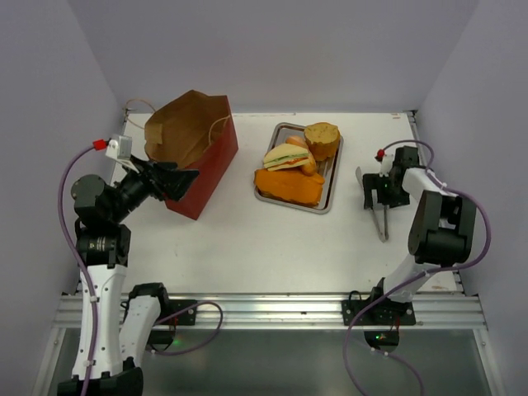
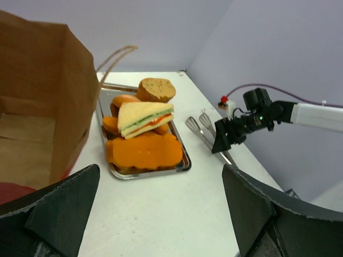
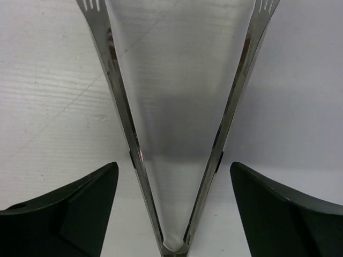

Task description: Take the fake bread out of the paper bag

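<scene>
None of this job looks done to me. The paper bag (image 1: 191, 148) stands at the far left with its mouth open. From above I only see brown paper inside, no bread. The bottom is hidden by folds though, so I can't swear it's empty.

The fake bread I can see sits on the metal tray (image 1: 332, 183), out in the middle towards the far side and well apart from the bag. Going by size:
- the flat orange slab (image 1: 289, 188) along the near edge of the tray
- the triangular sandwich (image 1: 286, 156) leaning on top of it
- the round bun (image 1: 322, 139) at the far right corner
- a couple of small rolls (image 1: 308, 167) tucked between them

So what's left is getting the bread into the bag.

The left gripper (image 1: 180, 180) hangs just beside the bag's near left face. Its jaws are spread wide with nothing in them. Its wrist view looks past the bag's edge at the tray, so the bread is off to its right and out of reach, and the bag is beside the jaws, not between them.

The right gripper (image 1: 378, 191) is over on the right, low above a pair of metal tongs (image 1: 378, 216) lying on the table. Its jaws are also apart, one on either side of the tongs' arms without touching them as far as I can tell. The bread lies to its left, near but not touching.
</scene>
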Robot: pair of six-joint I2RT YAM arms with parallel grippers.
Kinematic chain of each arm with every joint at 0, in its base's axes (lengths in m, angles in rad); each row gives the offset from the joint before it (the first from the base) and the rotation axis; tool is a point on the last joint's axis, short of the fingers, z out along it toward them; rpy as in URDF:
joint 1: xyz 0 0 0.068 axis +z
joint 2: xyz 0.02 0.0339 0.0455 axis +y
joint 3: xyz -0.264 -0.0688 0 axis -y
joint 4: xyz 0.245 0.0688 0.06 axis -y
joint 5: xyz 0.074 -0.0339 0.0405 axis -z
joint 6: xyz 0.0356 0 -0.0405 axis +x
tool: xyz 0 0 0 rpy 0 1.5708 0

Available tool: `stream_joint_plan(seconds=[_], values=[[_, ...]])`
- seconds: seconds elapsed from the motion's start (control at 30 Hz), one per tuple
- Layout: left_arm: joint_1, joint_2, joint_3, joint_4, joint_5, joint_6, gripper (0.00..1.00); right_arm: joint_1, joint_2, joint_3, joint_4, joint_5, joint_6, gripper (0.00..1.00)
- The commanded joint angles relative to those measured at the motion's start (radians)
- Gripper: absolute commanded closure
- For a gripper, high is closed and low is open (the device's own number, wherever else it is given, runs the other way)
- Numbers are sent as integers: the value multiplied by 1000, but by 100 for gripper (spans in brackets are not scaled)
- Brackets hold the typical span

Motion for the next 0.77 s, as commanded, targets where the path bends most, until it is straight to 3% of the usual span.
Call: stream_joint_plan(seconds=[0.0,0.1,0.57,0.73], values=[[-21,-34,-60,-24,71,5,0,-7,-109,64,-42,22,-44,8],[-44,-65,-103,-27,70,17,1,-11,-228,78,-62,35,-61,1],[-98,-135,-135,-116,44,83,0,-11,-882,58,-189,-83,100,1],[-100,-143,-140,-133,31,97,0,-11,-1002,52,-252,-81,90,1]])
